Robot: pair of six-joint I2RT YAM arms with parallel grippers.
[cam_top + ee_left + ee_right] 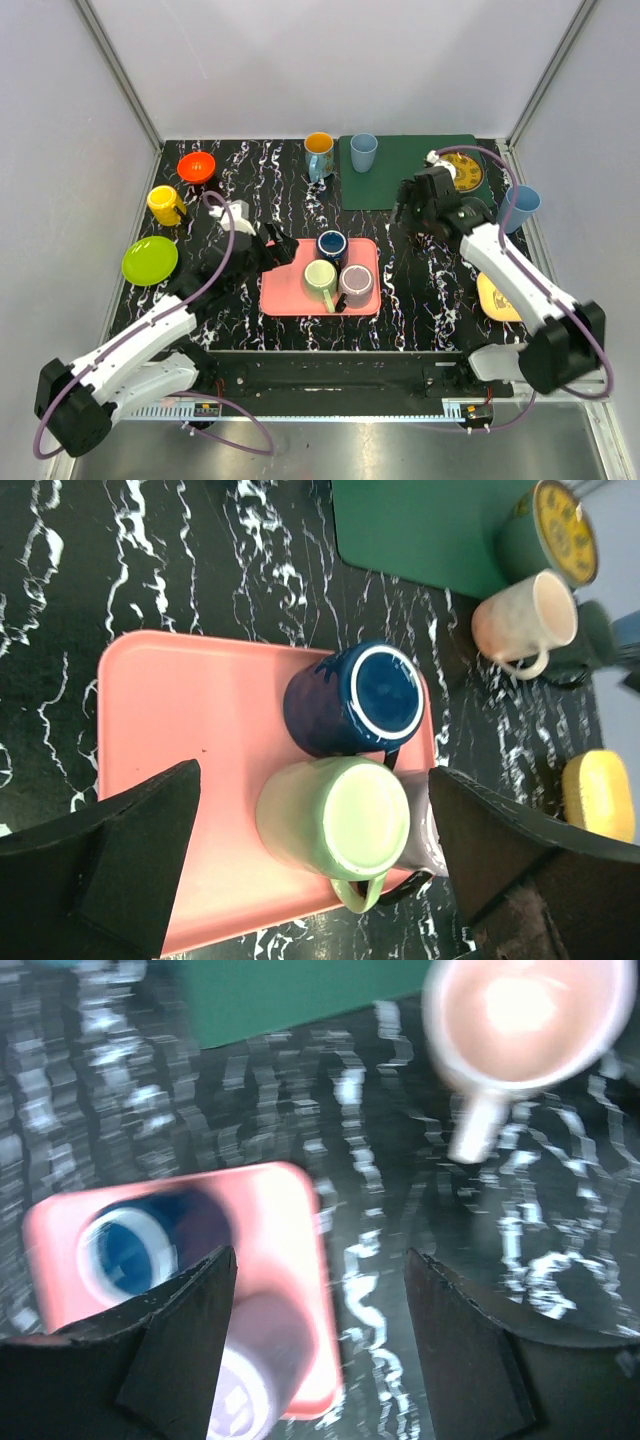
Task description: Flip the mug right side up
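Three mugs stand upside down on a pink tray (285,290): a dark blue one (332,243), a light green one (320,275) and a lilac one (357,283). My left gripper (268,250) is open and empty, high over the tray's left part. In the left wrist view (315,780) the green mug (340,820) sits between the spread fingers, untouched, with the blue mug (355,700) behind it. My right gripper (415,210) is open and empty right of the tray. Its wrist view (320,1260) shows the tray's edge (300,1260), the blue mug (125,1245) and the lilac mug (245,1380).
A pale pink mug (520,1015) stands upright near the right gripper. A green mat (400,185) holds a blue cup (364,152) and a yellow-lidded bowl (465,170). A light blue mug with an orange inside (319,150), orange bowl (197,166), yellow mug (165,205), green plate (150,260), blue cup (520,208) and yellow plate (495,297) ring the table.
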